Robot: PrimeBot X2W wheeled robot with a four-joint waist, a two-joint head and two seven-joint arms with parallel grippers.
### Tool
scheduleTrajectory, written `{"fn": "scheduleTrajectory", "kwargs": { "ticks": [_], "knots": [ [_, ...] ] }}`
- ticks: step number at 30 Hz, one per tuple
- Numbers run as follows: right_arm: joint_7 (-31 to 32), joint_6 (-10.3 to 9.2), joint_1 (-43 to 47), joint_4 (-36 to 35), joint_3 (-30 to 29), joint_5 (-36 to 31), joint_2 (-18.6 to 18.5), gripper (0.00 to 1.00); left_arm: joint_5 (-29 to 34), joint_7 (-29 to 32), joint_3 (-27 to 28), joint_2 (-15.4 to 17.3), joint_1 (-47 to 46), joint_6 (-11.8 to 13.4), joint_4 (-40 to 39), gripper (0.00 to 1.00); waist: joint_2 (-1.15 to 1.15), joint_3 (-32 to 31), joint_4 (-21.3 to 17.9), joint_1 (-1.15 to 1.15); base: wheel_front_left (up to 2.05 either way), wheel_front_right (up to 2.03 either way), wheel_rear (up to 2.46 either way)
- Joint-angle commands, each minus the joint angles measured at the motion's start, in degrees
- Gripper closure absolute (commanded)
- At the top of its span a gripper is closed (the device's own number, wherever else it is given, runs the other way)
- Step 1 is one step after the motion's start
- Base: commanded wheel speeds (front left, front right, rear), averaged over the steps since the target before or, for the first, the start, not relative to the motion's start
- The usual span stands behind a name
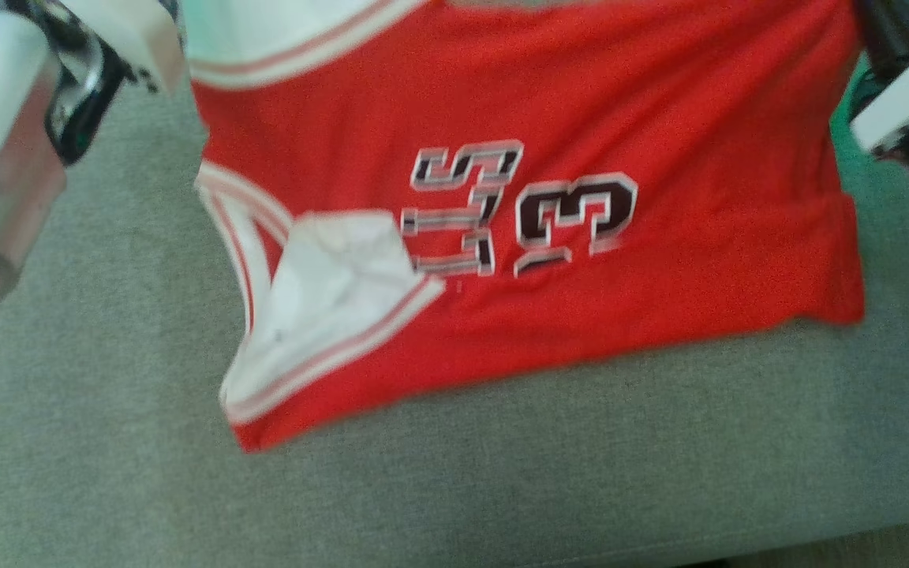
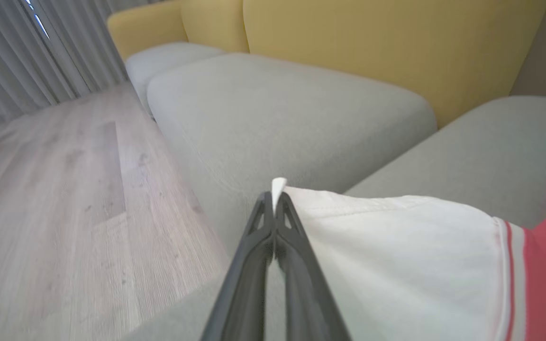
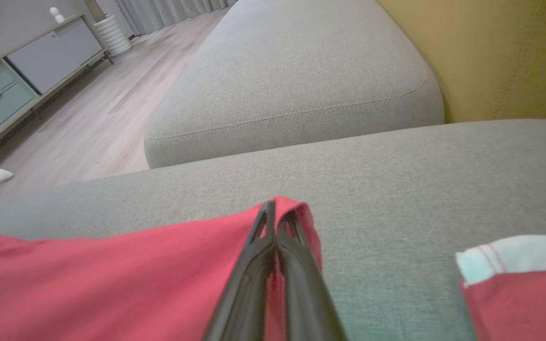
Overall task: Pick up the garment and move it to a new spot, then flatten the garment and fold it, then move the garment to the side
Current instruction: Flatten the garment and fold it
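Observation:
The garment is a red jersey with white trim and dark numbers. It lies mostly spread on the grey sofa seat, its held corners raised. In the left wrist view my left gripper is shut on the garment's white corner. My right gripper is shut on a red corner of the garment, seen in the right wrist view. My left arm stands at the head view's upper left and my right arm at its upper right. Only my left fingertips are out of the head view.
A yellow backrest rises behind the grey cushions. Wooden floor lies beside the sofa, with curtains beyond. A low cabinet stands along the wall across the floor. The sofa's front edge runs near the head view's bottom.

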Motion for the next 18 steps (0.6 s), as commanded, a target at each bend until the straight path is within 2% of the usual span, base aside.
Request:
{"fn": "scheduleTrajectory", "kwargs": {
  "ticks": [1,5,11,18],
  "knots": [
    [-0.8,0.37,-0.1,-1.3,0.2,1.0,-2.3,1.00,0.2,-2.0,3.0,1.4,-3.8,0.5,-0.1,1.00,0.00,-0.4,0.5,0.00,0.00,0.00,0.00],
    [-1.8,0.37,1.5,-2.8,1.3,2.8,-4.6,1.00,-1.3,-3.8,3.4,0.4,-2.7,0.3,0.4,1.00,0.00,-1.6,1.4,0.00,0.00,0.00,0.00],
    [-3.6,0.37,5.7,-5.3,2.3,5.1,-7.4,1.00,-2.3,-5.6,3.3,0.6,0.9,0.1,-2.6,1.00,0.00,-3.6,3.2,0.00,0.00,0.00,0.00],
    [-6.3,0.37,13.4,-8.1,3.4,7.5,-11.2,1.00,-3.6,-6.7,3.7,3.3,10.5,0.6,-10.8,1.00,0.00,-7.5,6.0,0.00,0.00,0.00,0.00]
  ]
}}
